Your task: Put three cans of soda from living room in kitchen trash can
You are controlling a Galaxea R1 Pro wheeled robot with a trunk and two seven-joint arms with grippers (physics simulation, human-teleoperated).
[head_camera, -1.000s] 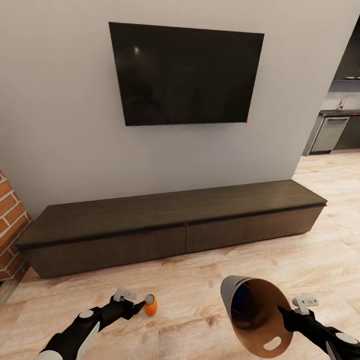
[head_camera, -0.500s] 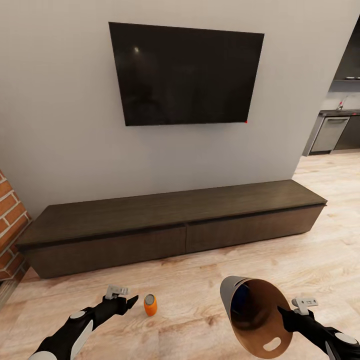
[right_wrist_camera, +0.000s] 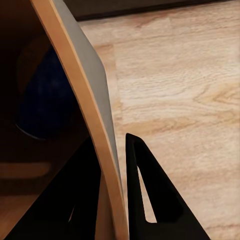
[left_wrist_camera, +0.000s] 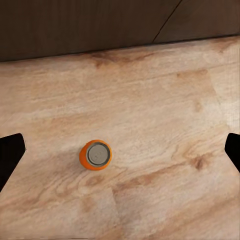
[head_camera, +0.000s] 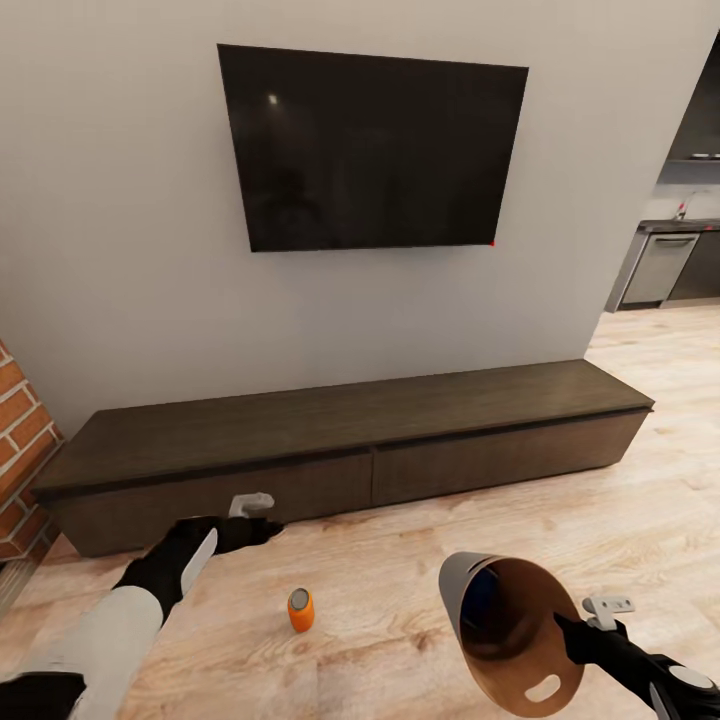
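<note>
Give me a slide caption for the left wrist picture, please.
Open left tool above an upright orange soda can on the wood floor.

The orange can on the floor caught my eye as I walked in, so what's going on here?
The robot is gathering soda cans in the living room. Its right gripper pinches the rim of the tilted trash can, which has something dark blue inside. An orange can stands upright on the wood floor in front of the long dark bench. The left gripper hovers above that can, jaws wide open, not touching it.
</note>
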